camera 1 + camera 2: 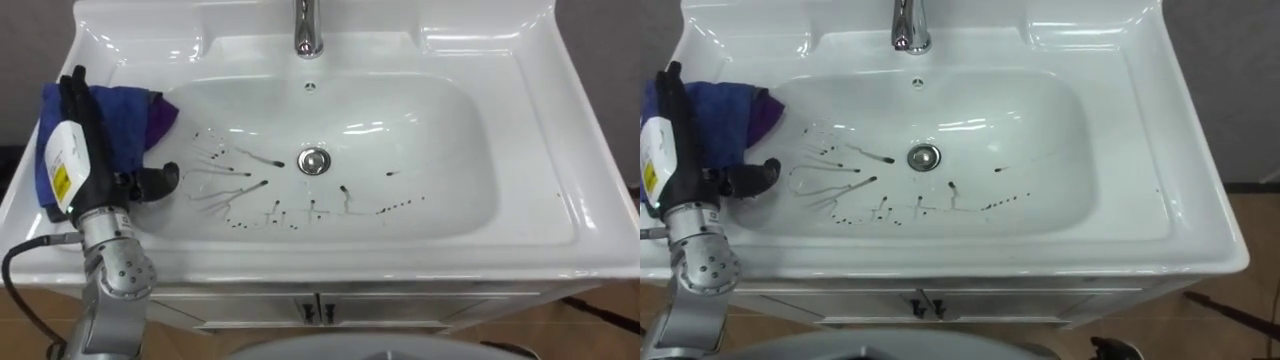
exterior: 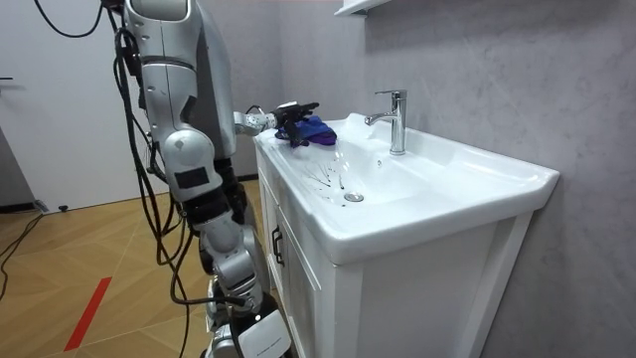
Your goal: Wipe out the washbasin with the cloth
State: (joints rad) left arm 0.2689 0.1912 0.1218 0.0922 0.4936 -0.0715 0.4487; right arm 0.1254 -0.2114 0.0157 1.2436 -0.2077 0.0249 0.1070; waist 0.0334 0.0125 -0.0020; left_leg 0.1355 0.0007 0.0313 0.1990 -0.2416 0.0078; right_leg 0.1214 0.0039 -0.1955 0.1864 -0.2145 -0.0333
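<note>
Many dark streaks and spots mark the floor of the white ceramic basin, spread left of and below the round metal drain at frame centre. At the upper left, a crumpled blue and purple cloth lies on the basin's left rim. The robot's left hand rests on it, fingers stretched flat over the fabric, thumb splayed toward the bowl. A chrome tap stands at top centre. Low in the room view, the right hand hangs beside the white cabinet; its state cannot be told.
</note>
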